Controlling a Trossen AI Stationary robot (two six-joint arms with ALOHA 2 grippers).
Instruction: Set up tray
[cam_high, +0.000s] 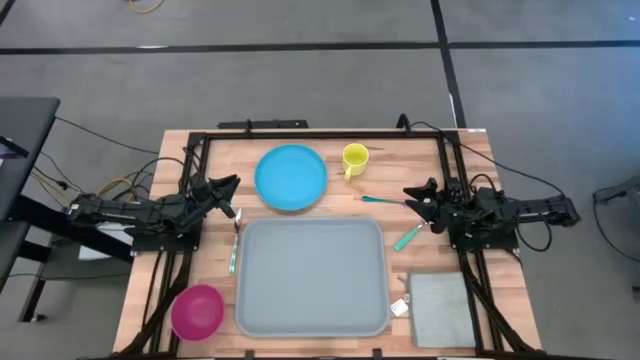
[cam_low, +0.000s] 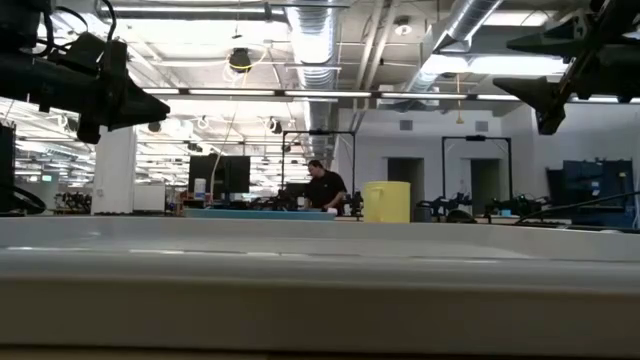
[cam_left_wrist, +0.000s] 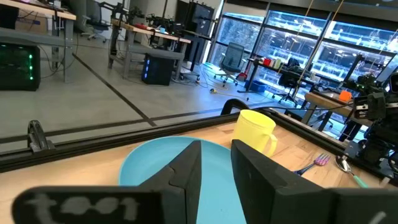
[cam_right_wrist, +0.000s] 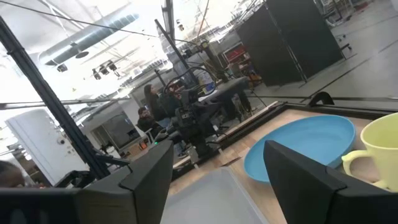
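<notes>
The tray (cam_high: 311, 277) lay flat on the table (cam_high: 480, 175), in the middle of its near half, and nothing rested in it. In the low view its pale rim (cam_low: 320, 285) filled the foreground. Just beyond it sat a blue plate (cam_high: 291, 178), with a yellow mug (cam_high: 355, 158) beside the plate, its handle toward the tray. A pink bowl (cam_high: 197, 310) stood at the tray's left near corner, apart from the rim. A teal-handled utensil (cam_high: 234, 245) lay along the tray's left edge; two more lay to its right, a fork (cam_high: 382, 200) and another piece (cam_high: 408, 238) near the right arm. A grey cloth (cam_high: 441, 310) lay at the tray's right near corner, with a small white object (cam_high: 400, 306) between them.

The left end effector (cam_high: 229, 186) hung above the table left of the plate, its fingers (cam_left_wrist: 186, 171) parted by a narrow gap and holding nothing. The right end effector (cam_high: 412, 193) hung above the table's right side, beside the fork, its fingers (cam_right_wrist: 298, 177) spread wide and empty. Both were clear of the tray.

A person (cam_low: 323, 188) was seated in the room behind the table.
</notes>
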